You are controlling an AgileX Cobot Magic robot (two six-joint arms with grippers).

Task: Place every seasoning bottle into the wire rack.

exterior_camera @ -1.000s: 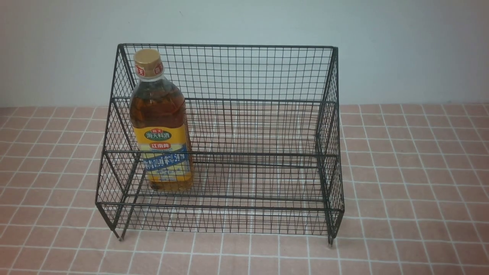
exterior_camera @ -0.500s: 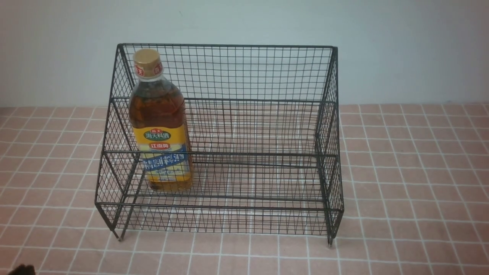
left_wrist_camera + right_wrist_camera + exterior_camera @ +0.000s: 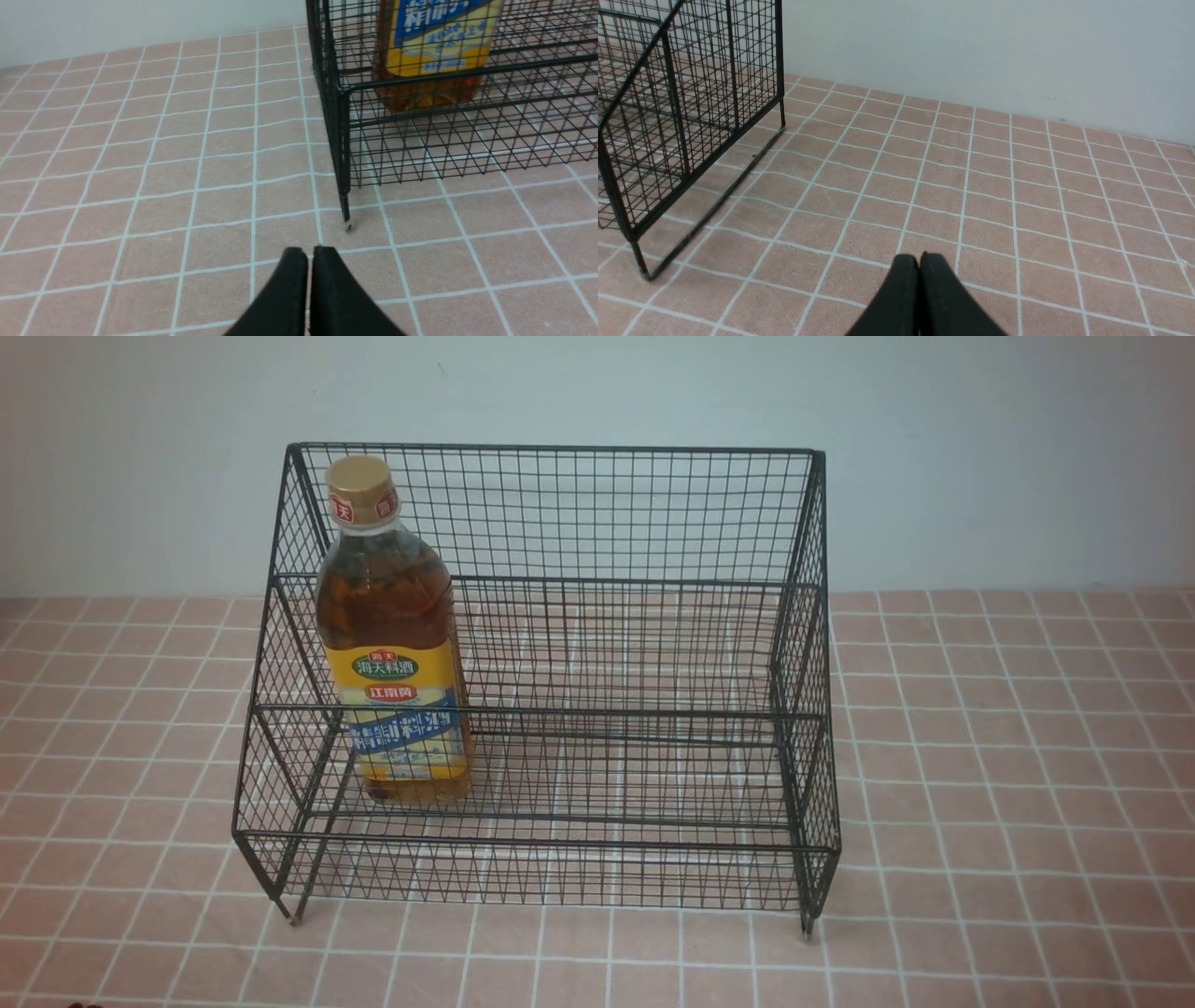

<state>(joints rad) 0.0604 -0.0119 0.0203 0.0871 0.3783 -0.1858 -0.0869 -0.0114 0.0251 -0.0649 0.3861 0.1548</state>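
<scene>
A seasoning bottle [image 3: 392,635] with amber liquid, gold cap and yellow and blue label stands upright in the lower tier of the black wire rack [image 3: 644,859], at its left end. Its lower part also shows in the left wrist view [image 3: 434,51], behind the rack's front corner [image 3: 343,140]. My left gripper [image 3: 309,252] is shut and empty, low over the tiles, just in front of the rack's front left leg. My right gripper [image 3: 919,259] is shut and empty over the tiles to the right of the rack [image 3: 677,121]. Neither gripper shows in the front view.
The rack stands on a pink tiled cloth [image 3: 1008,784] with white grid lines. A pale wall [image 3: 980,457] rises behind it. The rest of the rack's tiers hold nothing else that I can see.
A dark tip of the left arm showed at the bottom left corner half a second ago; now it is almost out of the front view. Bottle and rack have not moved.
</scene>
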